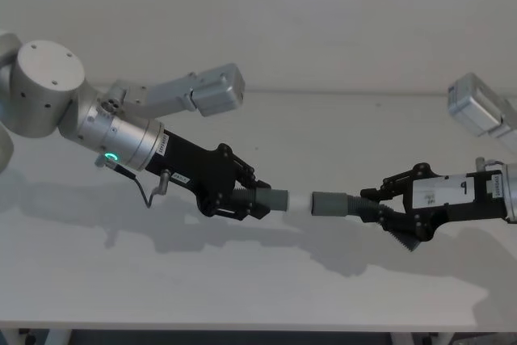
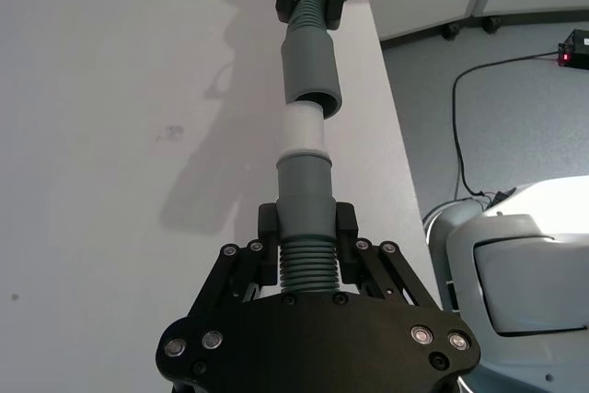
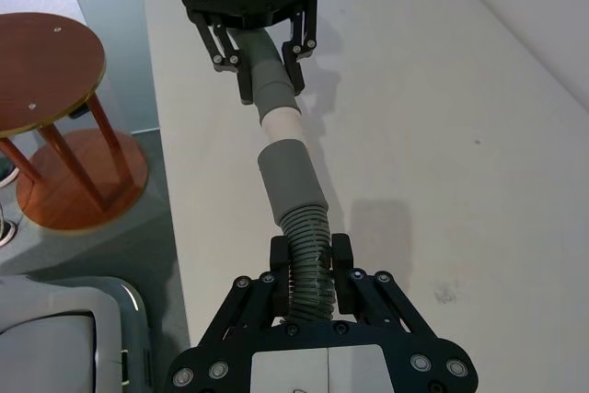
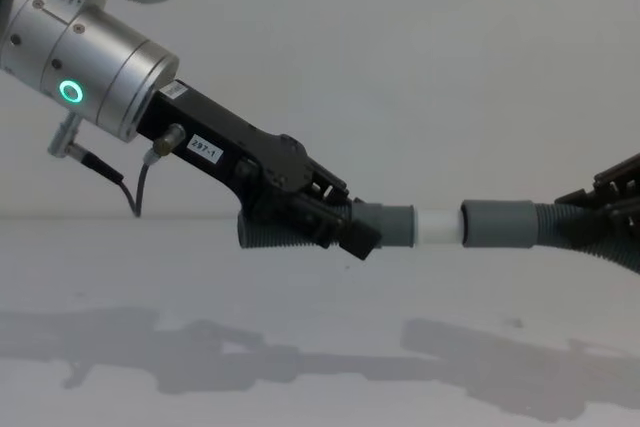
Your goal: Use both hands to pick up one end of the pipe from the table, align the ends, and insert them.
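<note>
Head view, we see left end effector (image 1: 257,201) clamping white-tipped hose piece (image 1: 279,199), right end effector (image 1: 380,204) clamping open-cuffed hose piece (image 1: 333,204), tip just entering cuff above the counter (image 1: 258,280).

Even, fairly bright light falls from above on the plain matte white table (image 1: 266,296), with no glare on it. In the head view soft grey shadows of both arms lie toward the table's near edge, blurred at their borders. The chest view shows the same shadows as long pale bands low in the picture. The green ring light (image 4: 71,92) on the thick silver-grey left arm glows clearly. Both wrist views are sharp along the dark-grey ribbed hose pieces (image 2: 308,62), whose shadows fall beside them.
</note>
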Robot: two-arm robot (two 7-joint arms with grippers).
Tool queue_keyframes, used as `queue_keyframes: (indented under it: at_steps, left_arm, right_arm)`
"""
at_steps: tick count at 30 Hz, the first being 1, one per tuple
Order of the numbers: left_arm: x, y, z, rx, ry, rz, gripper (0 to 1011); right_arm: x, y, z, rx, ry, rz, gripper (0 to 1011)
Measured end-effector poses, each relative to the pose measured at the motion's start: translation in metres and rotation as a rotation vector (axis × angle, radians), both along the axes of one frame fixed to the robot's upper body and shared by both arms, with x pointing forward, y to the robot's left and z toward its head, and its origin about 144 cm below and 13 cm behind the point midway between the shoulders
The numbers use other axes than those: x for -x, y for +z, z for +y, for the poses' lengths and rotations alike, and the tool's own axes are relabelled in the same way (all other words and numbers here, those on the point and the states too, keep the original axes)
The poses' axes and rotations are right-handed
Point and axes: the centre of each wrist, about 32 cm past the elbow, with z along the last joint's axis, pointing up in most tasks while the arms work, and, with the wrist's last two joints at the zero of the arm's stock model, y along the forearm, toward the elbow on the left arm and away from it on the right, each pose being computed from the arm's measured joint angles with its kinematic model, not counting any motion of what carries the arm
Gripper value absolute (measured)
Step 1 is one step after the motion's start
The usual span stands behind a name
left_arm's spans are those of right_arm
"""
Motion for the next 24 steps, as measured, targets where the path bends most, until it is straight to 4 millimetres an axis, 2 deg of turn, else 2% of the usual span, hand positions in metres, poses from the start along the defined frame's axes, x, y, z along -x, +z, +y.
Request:
queue_keyframes:
  at_steps: [24]
  left_arm:
    - [0.0034, -0.0039, 0.006, -0.027, 0.043, 0.002, 343]
  right_arm:
    - [0.0021, 0.0002, 0.0011, 0.014, 0.011, -0.002, 273]
